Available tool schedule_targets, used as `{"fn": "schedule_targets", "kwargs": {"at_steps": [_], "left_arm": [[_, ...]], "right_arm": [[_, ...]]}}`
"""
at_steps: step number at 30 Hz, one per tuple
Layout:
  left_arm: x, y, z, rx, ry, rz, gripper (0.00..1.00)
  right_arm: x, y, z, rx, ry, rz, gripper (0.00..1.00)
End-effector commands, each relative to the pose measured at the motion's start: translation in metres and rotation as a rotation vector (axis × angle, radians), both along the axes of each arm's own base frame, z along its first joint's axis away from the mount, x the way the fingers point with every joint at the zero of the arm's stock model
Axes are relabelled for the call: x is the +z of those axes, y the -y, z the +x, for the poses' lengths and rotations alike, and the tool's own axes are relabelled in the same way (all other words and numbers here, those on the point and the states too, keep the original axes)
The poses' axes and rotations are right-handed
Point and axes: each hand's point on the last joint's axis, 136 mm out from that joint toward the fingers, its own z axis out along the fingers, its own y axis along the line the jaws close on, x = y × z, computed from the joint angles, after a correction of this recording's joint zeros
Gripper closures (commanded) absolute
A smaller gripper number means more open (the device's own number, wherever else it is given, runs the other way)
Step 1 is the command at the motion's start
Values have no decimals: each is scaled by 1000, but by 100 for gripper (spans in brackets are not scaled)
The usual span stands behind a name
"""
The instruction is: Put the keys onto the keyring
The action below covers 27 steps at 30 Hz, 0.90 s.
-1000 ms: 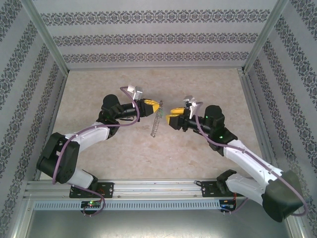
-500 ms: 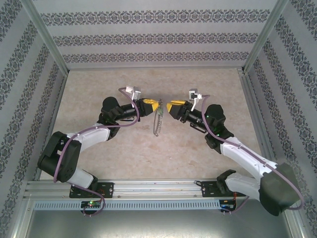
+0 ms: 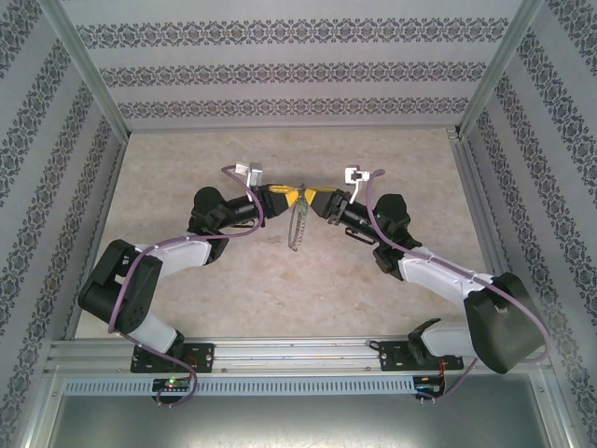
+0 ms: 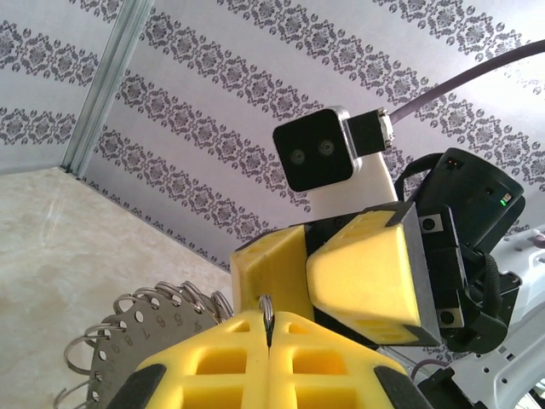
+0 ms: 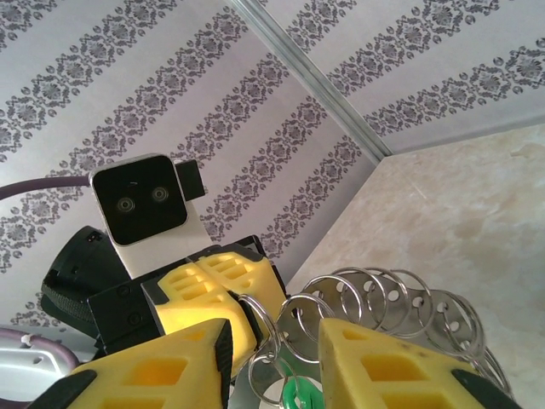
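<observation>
Hanging from the pinch of the left gripper is the keyring, a floppy bunch of silver wire loops threaded along a thin grey metal plate punched with small holes. One wire loop is caught between that gripper's two blocky yellow fingers, which are pressed flat together with just the wire between them. The rest droops below the fingers over the middle of the pale marbled tabletop; whether its low end touches the surface I cannot tell. The key, a tiny thing of which I can make out only the bright green plastic head, sits low in the gap of the right gripper, just under the nearest loops. That gripper's yellow fingers stand a modest way apart, one on each side of the loops and the green head; whether either presses on the key I cannot tell. The two grippers meet nose to nose at the table's centre, very close together, each arm reaching in from its own side. Grey-and-white patterned wall panels close in the table on three sides.
</observation>
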Motion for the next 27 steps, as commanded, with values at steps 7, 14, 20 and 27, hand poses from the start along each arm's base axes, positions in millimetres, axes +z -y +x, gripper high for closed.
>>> {"fn": "schedule_targets", "kwargs": {"at_steps": [7,14,20,27], "left_arm": [[23,1,-8,-14,80,-58,100],[22,0,-7,-8,79,-58,100],[22,0,-6,-5,75,-59,100],[21,1,-5,-9,72,-62,100]], "right_arm": [[25,-15,-6,66,71,63,66],[27,-21,-9,96,81,66,73],[26,-23,-10,110,81,66,82],[24,-24,-9,114,82,65,98]]}}
